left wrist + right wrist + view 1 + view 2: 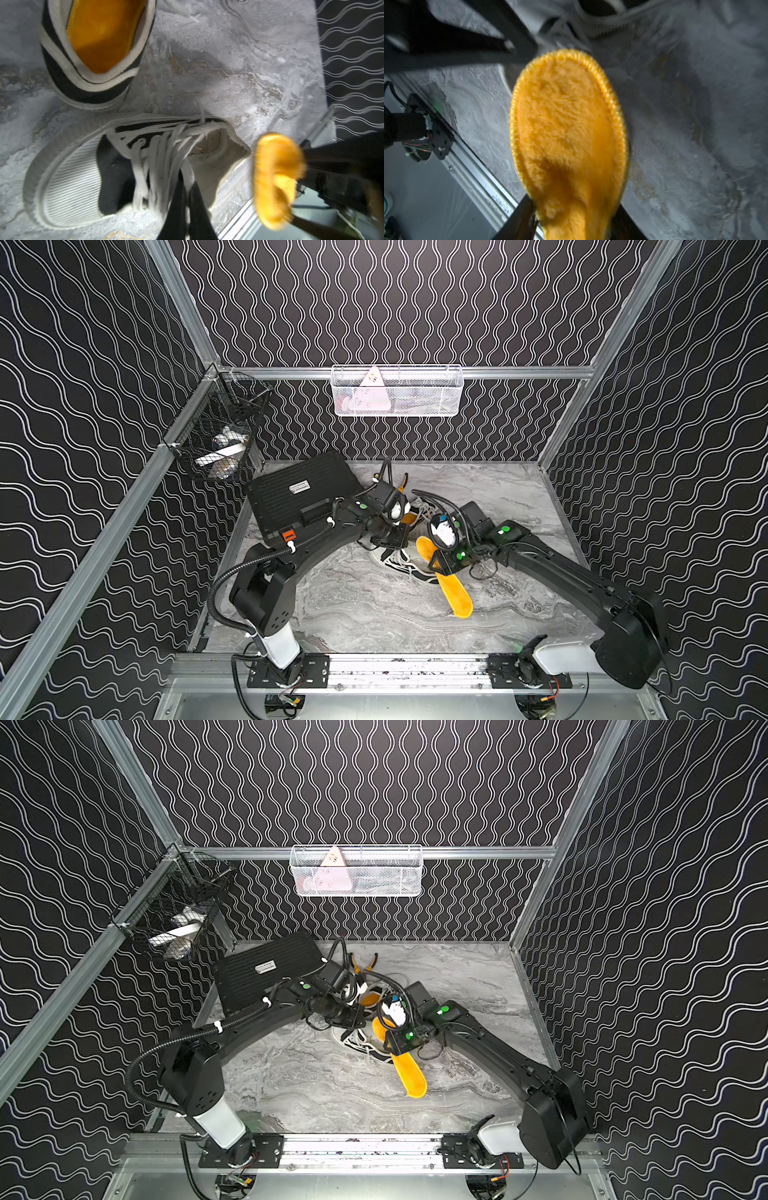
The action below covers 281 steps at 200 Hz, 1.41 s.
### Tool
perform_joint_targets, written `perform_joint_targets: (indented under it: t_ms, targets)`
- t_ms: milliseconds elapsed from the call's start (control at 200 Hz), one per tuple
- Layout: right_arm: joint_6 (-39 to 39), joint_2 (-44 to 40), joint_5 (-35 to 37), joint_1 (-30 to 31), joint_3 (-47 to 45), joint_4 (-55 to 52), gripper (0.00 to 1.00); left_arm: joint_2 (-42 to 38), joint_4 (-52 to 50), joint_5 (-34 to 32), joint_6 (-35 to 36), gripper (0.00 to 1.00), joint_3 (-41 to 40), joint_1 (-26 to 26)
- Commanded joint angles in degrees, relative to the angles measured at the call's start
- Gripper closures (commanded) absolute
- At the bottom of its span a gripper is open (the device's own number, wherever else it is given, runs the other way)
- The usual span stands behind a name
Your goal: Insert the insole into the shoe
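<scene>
Right tool grasps the insole nearer one end. Its long axis angles across the heel of the shoe, whose opening lies just beside the insole's end. Left tool, clenched, at the laces.

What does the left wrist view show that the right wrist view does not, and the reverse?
Only the left wrist view: a second shoe with a fitted insole already inside, the laced shoe with its empty opening, and the left gripper, jaws shut, at its laces.
Only the right wrist view: the fuzzy face of the held insole, the right gripper holding it, and an arm's base mount.
Both: the held insole and the marble table; the right wrist view's blurred shoe may be either one.
</scene>
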Motion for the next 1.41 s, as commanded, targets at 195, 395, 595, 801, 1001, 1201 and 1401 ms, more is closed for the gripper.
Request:
perform_joint_targets:
  t_ms: [195, 395, 595, 801, 1001, 1201, 1401]
  targets:
    - [3.4, 3.3, 0.8, 3.5, 0.9, 0.1, 0.51, -2.7, 1.6, 10.9, 9.5, 1.00, 0.5, 1.9]
    - [3.9, 6.1, 0.4, 3.7, 3.1, 1.3, 0.50, -3.9, 2.3, 11.9, 8.3, 1.00, -1.0, 1.9]
    - [5.5, 9.2, -1.0, 3.7, 4.2, 2.8, 0.50, -4.5, 2.6, 12.4, 8.2, 1.00, -1.6, 2.0]
    - [7.5, 8.2, -3.9, 3.7, 4.2, 4.9, 0.50, -4.7, 3.3, 10.4, 6.9, 1.00, -2.8, 1.9]
    - [11.2, 9.0, -5.1, 3.7, 4.3, 7.5, 0.49, -7.3, 6.6, 7.6, 3.0, 1.00, -6.0, 1.9]
    - [14.5, 10.8, -6.3, 3.7, 4.2, 9.9, 0.49, -10.2, 9.0, 6.9, 2.3, 1.00, -8.9, 1.1]
    - [16.7, 11.8, -10.6, 3.7, 6.3, 11.0, 0.49, -11.2, 9.0, -0.8, 3.2, 1.00, -10.1, -1.6]
